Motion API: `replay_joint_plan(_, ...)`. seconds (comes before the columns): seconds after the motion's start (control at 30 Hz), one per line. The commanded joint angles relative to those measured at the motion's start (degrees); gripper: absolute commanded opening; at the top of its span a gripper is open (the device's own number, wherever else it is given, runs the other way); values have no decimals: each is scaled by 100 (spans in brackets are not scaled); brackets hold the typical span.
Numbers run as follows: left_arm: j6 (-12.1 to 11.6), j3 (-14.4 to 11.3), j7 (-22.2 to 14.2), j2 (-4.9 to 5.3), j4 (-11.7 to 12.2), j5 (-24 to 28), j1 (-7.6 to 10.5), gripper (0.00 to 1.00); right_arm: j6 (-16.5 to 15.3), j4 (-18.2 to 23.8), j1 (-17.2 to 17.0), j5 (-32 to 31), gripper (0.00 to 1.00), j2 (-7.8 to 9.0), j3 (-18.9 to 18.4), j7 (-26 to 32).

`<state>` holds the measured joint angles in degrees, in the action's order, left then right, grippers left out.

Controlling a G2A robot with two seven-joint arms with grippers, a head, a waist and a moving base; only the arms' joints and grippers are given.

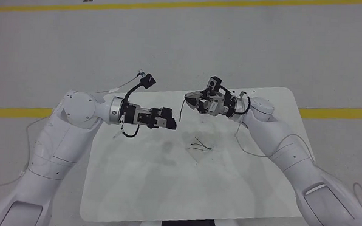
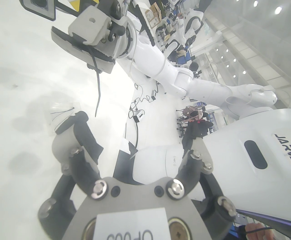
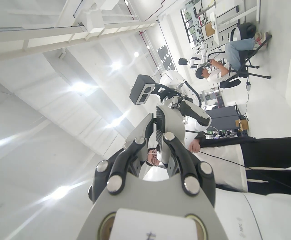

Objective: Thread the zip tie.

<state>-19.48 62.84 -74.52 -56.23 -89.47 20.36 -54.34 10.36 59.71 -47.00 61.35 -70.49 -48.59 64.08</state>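
In your left wrist view, the right gripper point(image 2: 91, 54) pinches the black zip tie point(image 2: 98, 91), which hangs down over the white table point(image 2: 22, 91). Your left gripper point(image 2: 135, 125) is spread wide, near the tie's free end. The top view shows spare ties point(image 1: 199, 144) lying beneath.

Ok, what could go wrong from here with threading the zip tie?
1. The thin black zip tie hangs from the closed right gripper, pinched at one end only. Its loose tail could flex or swing aside when the open left gripper tries to catch it.
2. In the top view both grippers sit close together above the white table, so a slightly misjudged approach might knock them together.
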Motion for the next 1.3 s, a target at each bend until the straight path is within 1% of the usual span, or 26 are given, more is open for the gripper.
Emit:
replay_joint_plan(0.0,0,0,0,0,0,0,0,100,2,-1,0,2,0,0,1,1)
replay_joint_plan(0.07,0,0,0,0,0,0,0,100,2,-1,0,2,0,0,1,1)
replay_joint_plan(0.1,0,0,0,0,0,0,0,100,-151,54,-41,-27,0,0,-60,-237)
replay_joint_plan(0.13,0,14,69,0,10,-10,-7,100,-203,125,-60,-152,0,5,-66,-345)
replay_joint_plan(0.17,0,72,307,6,21,-72,-55,100,-292,179,-86,-207,0,13,-110,-397)
replay_joint_plan(0.2,0,110,429,17,30,-118,-134,100,-396,223,-128,-209,0,19,-167,-438)
replay_joint_plan(0.23,0,210,606,32,21,-61,-237,100,-459,291,-186,-201,0,27,-220,-415)
replay_joint_plan(0.3,0,388,857,43,-72,199,-442,100,-689,366,-302,-138,0,34,-332,-434)
replay_joint_plan(0.33,0,491,991,43,-104,374,-563,100,-763,405,-355,-114,0,34,-370,-440)
replay_joint_plan(0.37,0,620,1146,40,-147,524,-715,100,-937,445,-434,-93,0,33,-426,-491)
replay_joint_plan(0.4,0,709,1278,30,-169,635,-830,100,-1035,478,-498,-93,0,30,-450,-537)
replay_joint_plan(0.47,0,852,1440,-3,-230,753,-1048,100,-1329,578,-649,-50,0,14,-513,-685)
replay_joint_plan(0.53,0,910,1595,-52,-202,800,-1202,100,-1620,678,-772,-9,0,-6,-560,-800)
replay_joint_plan(0.57,0,919,1705,-93,-183,756,-1270,100,-1762,735,-850,-6,0,-20,-570,-881)
replay_joint_plan(0.6,0,919,1705,-93,-183,756,-1270,100,-1812,763,-873,-30,0,-25,-572,-910)
replay_joint_plan(0.87,0,919,1705,-93,-183,756,-1270,100,-1812,763,-873,-30,0,-25,-572,-910)
replay_joint_plan(0.93,42,884,1886,-104,-143,838,-1356,100,-1988,763,-926,-346,0,-15,-594,-1187)
replay_joint_plan(1.0,0,849,1978,-109,-139,714,-1417,100,-2112,895,-1046,-286,0,-34,-625,-1356)
replay_joint_plan(1.03,0,818,2088,-126,-116,789,-1487,100,-2232,960,-1114,-285,0,-47,-640,-1463)
replay_joint_plan(1.1,0,826,2363,-165,-162,836,-1556,100,-2473,1046,-1229,-237,0,-78,-664,-1712)
replay_joint_plan(1.17,0,811,2590,-229,-176,949,-1657,100,-2660,1145,-1333,-177,0,-123,-646,-1933)
replay_joint_plan(1.27,0,799,2775,-338,-83,1007,-1726,100,-2794,1252,-1470,-30,0,-192,-593,-2213)
